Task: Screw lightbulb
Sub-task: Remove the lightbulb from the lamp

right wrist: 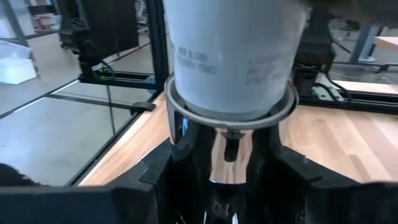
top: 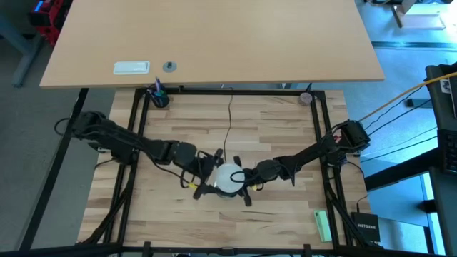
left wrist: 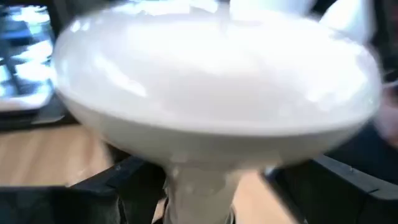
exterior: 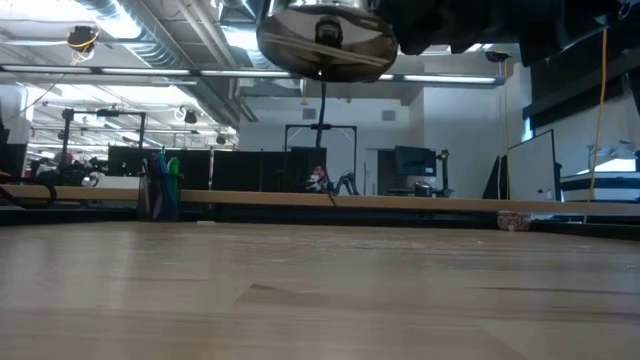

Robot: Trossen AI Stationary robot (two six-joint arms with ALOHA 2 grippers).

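Both arms meet over the middle of the pale wood-plank worktop [top: 235, 128], and the bulb [top: 228, 178] sits between them as a frosted white round, held up off the boards. From above I see only its smooth dome, so its long axis runs up and down with the dome on top. In the left wrist view the dome spreads wide and glossy, then narrows to a slim white neck running down between that arm's 2 dark fingers [left wrist: 109, 186].

The left hand [top: 207, 175] is at the bulb's left side with its fingers spread apart on either side of the neck, released rather than pinching. The right hand [top: 248, 187] comes in from the right and is clenched on the socket [exterior: 326, 40], a round silver metal cup with a shiny, curved skin. In the right wrist view the bulb's white body, printed with faint grey lettering, stands in a thin metal ring at the cup's mouth, so the bulb's narrow end is down inside the socket. From worktop height the cup hangs well above the boards.

A thin black cord [top: 230, 121] runs from the socket toward the far edge of the worktop. At the far left corner stands a small dark cup [top: 158, 98] with pens in it. A pale green block [top: 323, 225] lies near the right front corner.
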